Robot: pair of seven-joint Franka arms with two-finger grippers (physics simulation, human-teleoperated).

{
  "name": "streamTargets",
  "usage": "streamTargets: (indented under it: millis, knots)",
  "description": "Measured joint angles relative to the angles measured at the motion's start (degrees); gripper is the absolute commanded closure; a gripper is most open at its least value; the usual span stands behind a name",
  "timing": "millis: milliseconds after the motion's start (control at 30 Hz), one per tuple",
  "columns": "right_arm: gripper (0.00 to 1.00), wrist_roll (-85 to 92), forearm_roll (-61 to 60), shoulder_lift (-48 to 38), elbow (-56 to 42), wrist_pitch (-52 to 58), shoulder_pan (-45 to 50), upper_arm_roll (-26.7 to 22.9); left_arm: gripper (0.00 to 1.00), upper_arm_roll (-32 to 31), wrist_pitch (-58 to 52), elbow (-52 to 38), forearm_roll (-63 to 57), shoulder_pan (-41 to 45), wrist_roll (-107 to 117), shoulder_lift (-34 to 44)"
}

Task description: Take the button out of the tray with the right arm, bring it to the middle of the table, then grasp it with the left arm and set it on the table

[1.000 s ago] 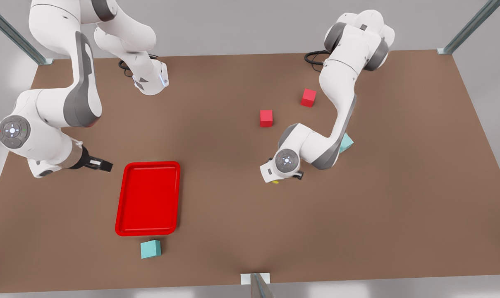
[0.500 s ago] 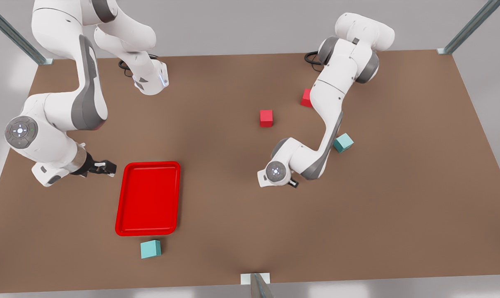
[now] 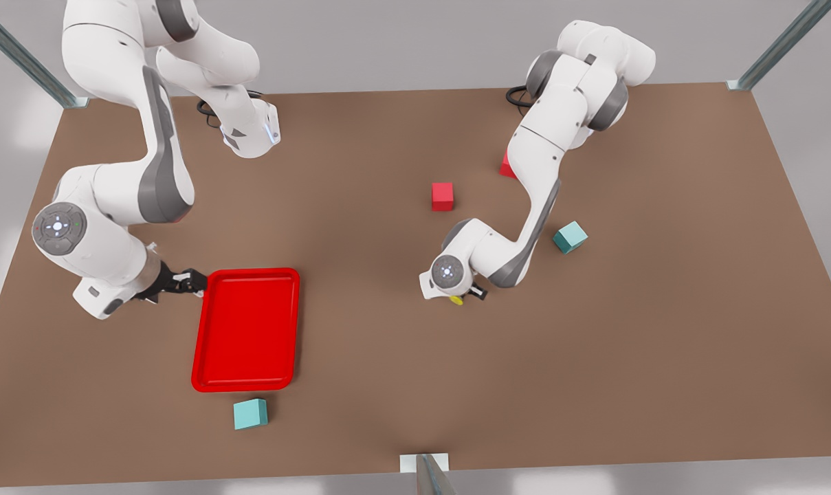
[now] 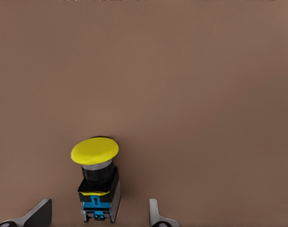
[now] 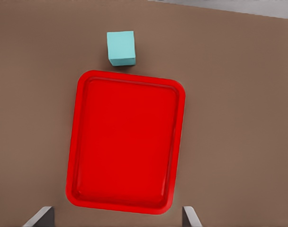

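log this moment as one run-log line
button: on table, between open left gripper fingers | right gripper: open at tray edge | tray: holds nothing

No text, label, brand, number or sign can be read anywhere: not on the arms, the tray (image 3: 246, 330), the button (image 4: 97, 179), the cubes or the worktop (image 3: 388, 371)

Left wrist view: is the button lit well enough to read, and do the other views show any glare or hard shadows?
Left wrist view: the button is evenly lit, its yellow cap clear, with a faint shadow on the table. Right wrist view: the tray is flat red, no glare. Front view: soft shadows under both arms, none hard.
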State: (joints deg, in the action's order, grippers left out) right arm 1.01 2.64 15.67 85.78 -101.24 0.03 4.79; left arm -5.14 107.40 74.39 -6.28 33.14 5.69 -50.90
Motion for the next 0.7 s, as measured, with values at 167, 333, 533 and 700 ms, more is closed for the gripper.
streamTargets:
  millis: [167, 333, 533, 700]
  knots:
    - [0.00, -0.21, -0.03, -4.62, 5.16, -1.28, -3.47, 0.02, 0.01, 0.01, 0.96, -0.01, 0.02, 0.00, 1.18, -0.60]
    - [0.00, -0.37, -0.04, -4.73, 5.47, -1.73, -3.27, 0.04, 0.01, 0.04, 1.43, -0.06, 0.19, -0.01, 2.09, -1.09]
    - [0.00, -0.50, -0.04, -4.64, 5.48, -1.87, -3.29, 0.04, 0.02, 0.05, 1.64, -0.14, 0.26, -0.05, 2.90, -1.81]
    - [0.00, -0.55, -0.04, -4.54, 5.48, -1.85, -3.29, 0.04, 0.02, -0.03, 1.72, -0.33, 0.86, -0.44, 3.39, -1.92]
